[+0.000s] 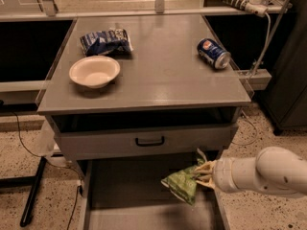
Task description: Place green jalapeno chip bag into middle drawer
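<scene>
The green jalapeno chip bag point(181, 183) is a small light-green foil bag held over the right side of the open middle drawer point(120, 195), a grey metal tray pulled out below the cabinet. My gripper point(204, 175) comes in from the right on a white arm and is shut on the bag's right end. The bag hangs a little above the drawer floor, tilted, near the right side wall.
A grey drawer front with a black handle point(149, 141) sits above the open tray. On the cabinet top stand a white bowl point(94, 72), a blue-and-white chip bag point(105, 40) and a blue can point(214, 53) on its side. Cables lie on the speckled floor at left.
</scene>
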`<state>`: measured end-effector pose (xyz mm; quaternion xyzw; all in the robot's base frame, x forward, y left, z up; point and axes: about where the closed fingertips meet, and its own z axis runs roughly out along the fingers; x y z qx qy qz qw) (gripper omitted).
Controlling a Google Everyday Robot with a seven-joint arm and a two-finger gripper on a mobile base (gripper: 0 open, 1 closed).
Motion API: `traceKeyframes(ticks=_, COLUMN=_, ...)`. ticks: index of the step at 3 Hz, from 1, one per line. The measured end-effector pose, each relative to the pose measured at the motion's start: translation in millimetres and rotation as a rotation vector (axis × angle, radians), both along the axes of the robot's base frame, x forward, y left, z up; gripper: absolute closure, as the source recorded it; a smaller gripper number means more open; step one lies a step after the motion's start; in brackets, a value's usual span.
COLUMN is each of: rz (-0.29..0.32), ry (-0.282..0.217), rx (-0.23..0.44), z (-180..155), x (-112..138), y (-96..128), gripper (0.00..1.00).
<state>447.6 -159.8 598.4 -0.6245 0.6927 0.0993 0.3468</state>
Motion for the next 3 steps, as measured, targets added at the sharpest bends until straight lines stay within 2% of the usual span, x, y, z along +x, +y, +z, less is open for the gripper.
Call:
traceKeyframes(ticks=1, rz=0.027, ry=0.034, rx=0.033, z=-68.5, x=3.4, y=7.0, gripper=1.00)
traceKeyframes(ticks=3, rz=0.028, ry=0.034, rx=0.052, z=-81.3, x=5.5, y=11.8, gripper=1.00)
